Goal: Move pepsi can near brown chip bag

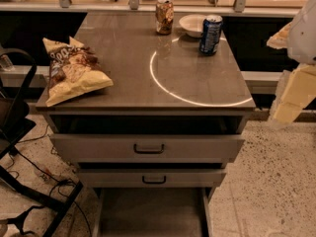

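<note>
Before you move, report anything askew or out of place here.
The brown chip bag overhangs the left edge of the counter, and the top drawer stands pulled out. The tool hangs off to the right.

Pepsi can (211,34) upright at far right of surface (197,78), just beside white bowl (191,24). Brown-orange can (164,16) upright left of bowl. Brown chip bag (74,70) flat at left edge, well apart from pepsi can. Gripper (295,90) at right frame edge, off surface. Two drawers (148,148) below, partly open.

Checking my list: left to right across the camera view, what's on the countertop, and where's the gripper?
brown chip bag, patterned can, pepsi can, gripper, off the counter at the right edge.
</note>
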`<act>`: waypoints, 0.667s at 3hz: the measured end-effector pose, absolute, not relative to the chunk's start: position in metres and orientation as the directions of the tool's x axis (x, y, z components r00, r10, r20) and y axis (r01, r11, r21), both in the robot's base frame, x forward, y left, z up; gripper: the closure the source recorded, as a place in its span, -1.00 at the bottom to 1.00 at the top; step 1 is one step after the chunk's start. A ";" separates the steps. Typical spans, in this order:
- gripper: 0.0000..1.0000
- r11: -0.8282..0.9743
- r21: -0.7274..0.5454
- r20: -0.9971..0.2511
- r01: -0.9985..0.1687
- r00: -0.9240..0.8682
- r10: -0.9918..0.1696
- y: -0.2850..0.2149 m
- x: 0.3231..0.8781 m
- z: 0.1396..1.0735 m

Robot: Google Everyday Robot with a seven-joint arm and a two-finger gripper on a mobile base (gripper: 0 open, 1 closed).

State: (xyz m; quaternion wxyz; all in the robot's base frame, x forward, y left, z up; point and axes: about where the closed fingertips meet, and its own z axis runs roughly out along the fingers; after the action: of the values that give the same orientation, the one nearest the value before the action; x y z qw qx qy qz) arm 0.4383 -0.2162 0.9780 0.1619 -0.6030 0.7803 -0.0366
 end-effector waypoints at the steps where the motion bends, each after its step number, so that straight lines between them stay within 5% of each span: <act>1: -1.00 0.270 -0.253 -0.209 -0.929 -0.220 -0.953 -0.216 0.438 0.978; 2: -1.00 0.334 -0.262 -0.317 -0.905 -0.246 -0.916 -0.226 0.477 0.975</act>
State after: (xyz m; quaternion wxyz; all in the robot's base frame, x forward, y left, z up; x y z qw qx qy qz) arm 0.4772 -0.2263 0.9748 0.2100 -0.5768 0.7893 -0.0128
